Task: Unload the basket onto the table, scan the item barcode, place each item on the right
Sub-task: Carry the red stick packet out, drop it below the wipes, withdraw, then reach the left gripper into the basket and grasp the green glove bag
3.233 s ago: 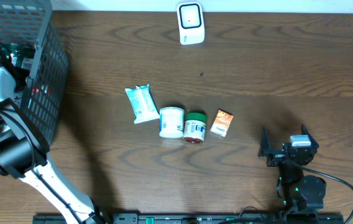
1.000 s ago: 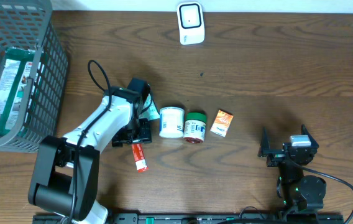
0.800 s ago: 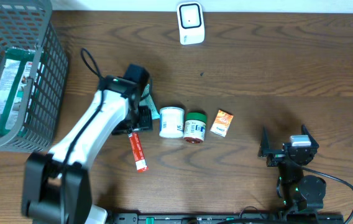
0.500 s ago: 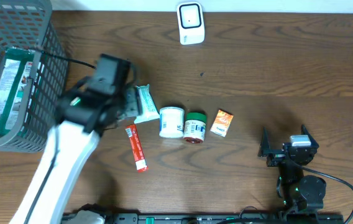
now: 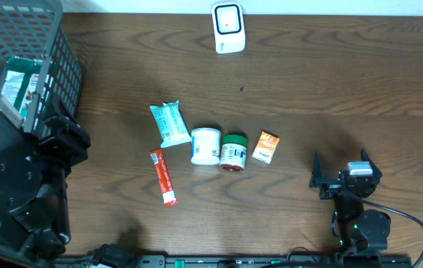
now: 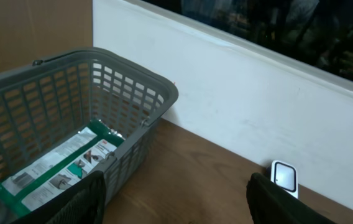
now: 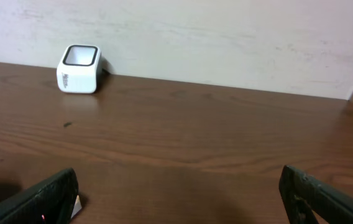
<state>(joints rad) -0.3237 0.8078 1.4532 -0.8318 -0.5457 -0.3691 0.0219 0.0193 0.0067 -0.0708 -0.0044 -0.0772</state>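
The white scanner (image 5: 228,28) stands at the table's back edge; it also shows in the left wrist view (image 6: 283,177) and the right wrist view (image 7: 78,60). Several items lie in a row mid-table: a red stick pack (image 5: 162,176), a teal packet (image 5: 169,123), a white tub (image 5: 205,145), a green jar (image 5: 234,152) and an orange box (image 5: 266,147). My left gripper (image 5: 68,140) hangs high beside the basket, open and empty (image 6: 176,211). At the front right my right gripper (image 5: 344,167) is wide open with nothing between its fingers (image 7: 179,208).
A grey mesh basket (image 5: 55,82) fills the back left corner, its rim (image 6: 133,81) close ahead of the left wrist. A green-and-white package (image 5: 16,82) lies inside it (image 6: 58,165). A white wall runs behind the table.
The left arm left the red stick pack on the table by the teal packet, then swung left and rose toward the basket. The right arm has not moved.
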